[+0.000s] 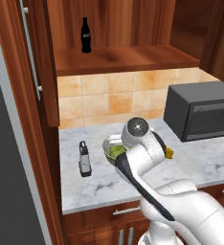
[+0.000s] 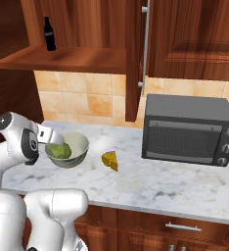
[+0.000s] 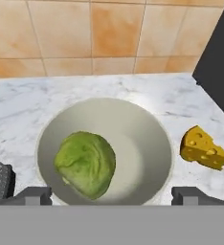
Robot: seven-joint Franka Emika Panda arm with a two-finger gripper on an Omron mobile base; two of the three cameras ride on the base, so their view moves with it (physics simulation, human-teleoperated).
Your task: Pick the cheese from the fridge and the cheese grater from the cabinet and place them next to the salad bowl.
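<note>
Both things I was sent for already sit on the worktop (image 2: 150,188) beside the salad bowl (image 3: 147,129): the cheese (image 3: 204,148), a yellow holed wedge, at middle right of the hand view, and the grater (image 1: 85,159), silvery with black top and base, left of the bowl in the left base view. My claw (image 3: 111,195) hangs released over the bowl, holding nothing. I judge placing is finished; next calls only for backing away without nudging anything.
</note>
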